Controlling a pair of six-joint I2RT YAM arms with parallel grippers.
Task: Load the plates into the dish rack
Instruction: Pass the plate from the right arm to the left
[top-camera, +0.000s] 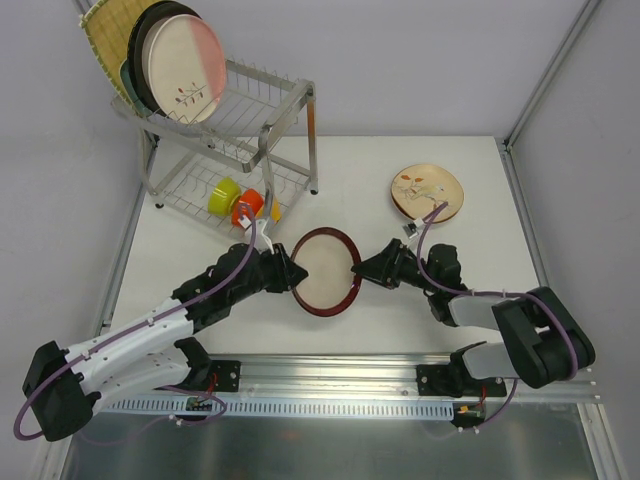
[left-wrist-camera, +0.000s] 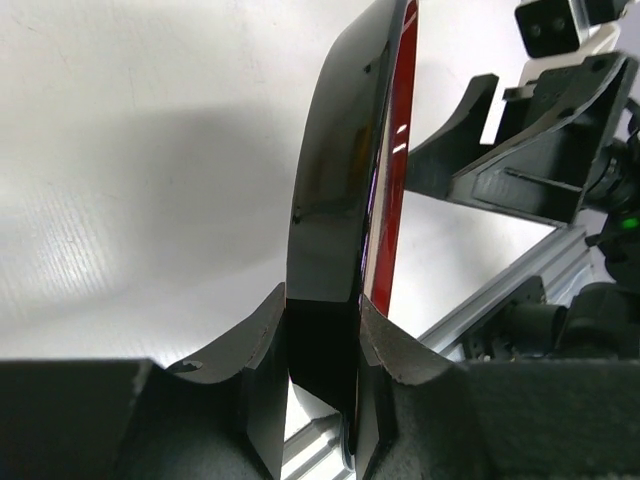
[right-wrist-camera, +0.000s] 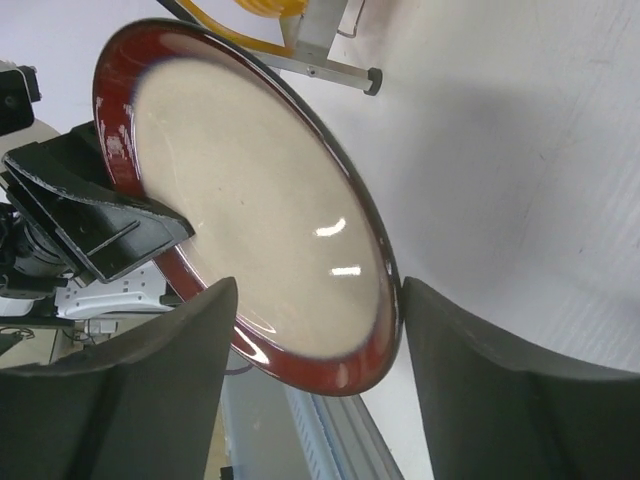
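Observation:
A round cream plate with a dark red rim (top-camera: 325, 270) is held tilted above the table's middle. My left gripper (top-camera: 290, 272) is shut on its left rim; in the left wrist view the black edge of the plate (left-wrist-camera: 340, 200) is pinched between the fingers (left-wrist-camera: 322, 330). My right gripper (top-camera: 358, 270) is open at the plate's right edge, and its jaws stand apart on either side of the rim (right-wrist-camera: 318, 290). The dish rack (top-camera: 290, 100) stands at the back left with a yellow woven plate (top-camera: 100, 35), a teal plate (top-camera: 125, 85) and a cream floral plate (top-camera: 185, 70) upright in its top tier. Another floral plate (top-camera: 428, 192) lies flat at the back right.
A green bowl (top-camera: 224, 194) and an orange bowl (top-camera: 248, 205) sit on the rack's lower tier. The arms' mounting rail (top-camera: 330, 380) runs along the near edge. A grey wall corner post (top-camera: 545, 80) rises at the right.

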